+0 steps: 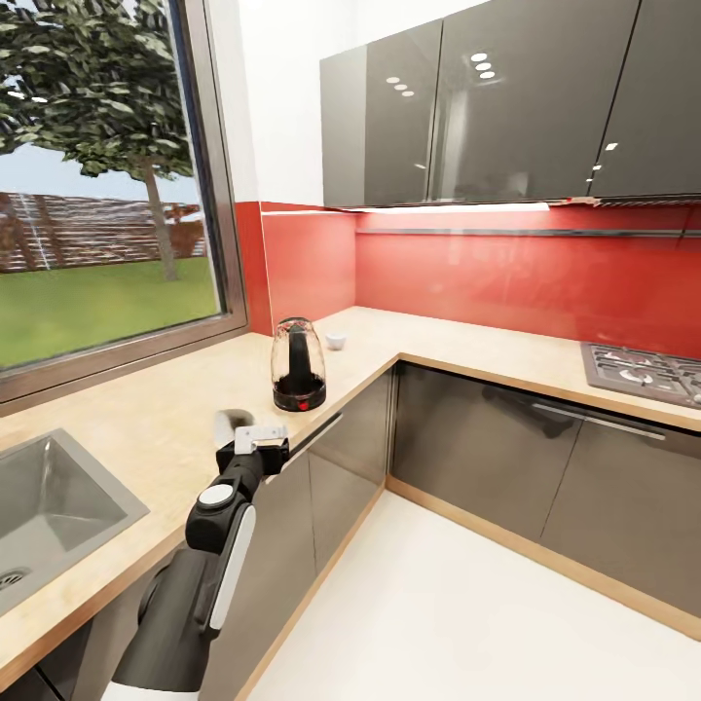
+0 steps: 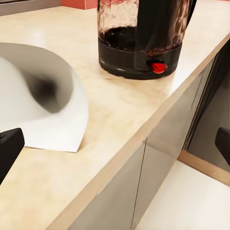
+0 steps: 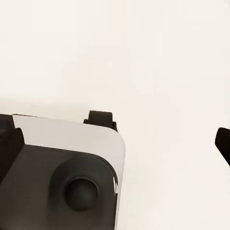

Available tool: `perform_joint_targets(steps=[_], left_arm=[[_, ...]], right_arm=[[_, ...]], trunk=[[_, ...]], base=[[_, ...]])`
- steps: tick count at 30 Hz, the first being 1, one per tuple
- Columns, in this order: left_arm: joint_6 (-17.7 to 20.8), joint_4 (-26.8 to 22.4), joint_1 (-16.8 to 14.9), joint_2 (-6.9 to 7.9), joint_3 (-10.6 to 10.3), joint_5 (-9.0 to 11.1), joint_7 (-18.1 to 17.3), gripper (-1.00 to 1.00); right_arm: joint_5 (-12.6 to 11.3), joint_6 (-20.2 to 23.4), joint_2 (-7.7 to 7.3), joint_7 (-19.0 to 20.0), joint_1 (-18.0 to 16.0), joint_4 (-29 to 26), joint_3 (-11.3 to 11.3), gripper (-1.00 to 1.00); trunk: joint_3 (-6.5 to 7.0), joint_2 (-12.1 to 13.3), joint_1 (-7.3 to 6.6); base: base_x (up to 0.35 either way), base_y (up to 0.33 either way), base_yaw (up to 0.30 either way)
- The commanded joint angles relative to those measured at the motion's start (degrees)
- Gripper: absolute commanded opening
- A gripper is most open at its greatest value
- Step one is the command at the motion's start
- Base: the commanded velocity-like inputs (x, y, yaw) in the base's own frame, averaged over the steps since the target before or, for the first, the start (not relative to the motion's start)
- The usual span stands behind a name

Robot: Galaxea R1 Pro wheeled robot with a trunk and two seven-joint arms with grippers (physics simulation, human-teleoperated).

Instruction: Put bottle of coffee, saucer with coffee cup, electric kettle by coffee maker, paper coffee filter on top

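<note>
Left gripper (image 2: 115, 148) hovers low over beige countertop (image 2: 120, 110) edge, jaws spread wide, nothing between them. White paper cone filter (image 2: 45, 96) lies on its side just beside one fingertip. Glass-bodied black-based electric kettle (image 1: 298, 365) stands further along counter near corner; small white cup (image 1: 335, 341) behind it. Right gripper (image 3: 163, 132) points at pale floor; state cannot be judged. Risk: thin filter crumples or slides off the edge if pinched off-centre.

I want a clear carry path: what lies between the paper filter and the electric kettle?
Only bare countertop lies between the paper filter and the electric kettle, as the left wrist view shows.
</note>
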Motion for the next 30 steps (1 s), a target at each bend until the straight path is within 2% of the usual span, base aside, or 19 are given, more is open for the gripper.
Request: perform_joint_targets(steps=[1, 17, 30], left_arm=[[0.3, -0.1, 0.0, 0.0, -0.1, -0.4, 0.1, 1.0], [0.2, 1.8, 0.0, 0.0, -0.1, -0.3, 0.1, 1.0], [-2.7, 4.0, 0.0, 0.0, -0.1, -0.3, 0.1, 1.0]], right_arm=[[0.4, -0.2, -0.02, 0.0, 0.0, 0.0, 0.1, 1.0], [0.4, -0.2, -0.02, 0.0, 0.0, 0.0, 0.1, 1.0], [0.4, -0.2, -0.02, 0.0, 0.0, 0.0, 0.1, 1.0]], trunk=[[-0.06, 0.0, 0.0], [-0.06, 0.0, 0.0], [-0.06, 0.0, 0.0]], base=[[0.038, 0.0, 0.0], [0.041, 0.0, 0.0], [0.028, 0.0, 0.0]])
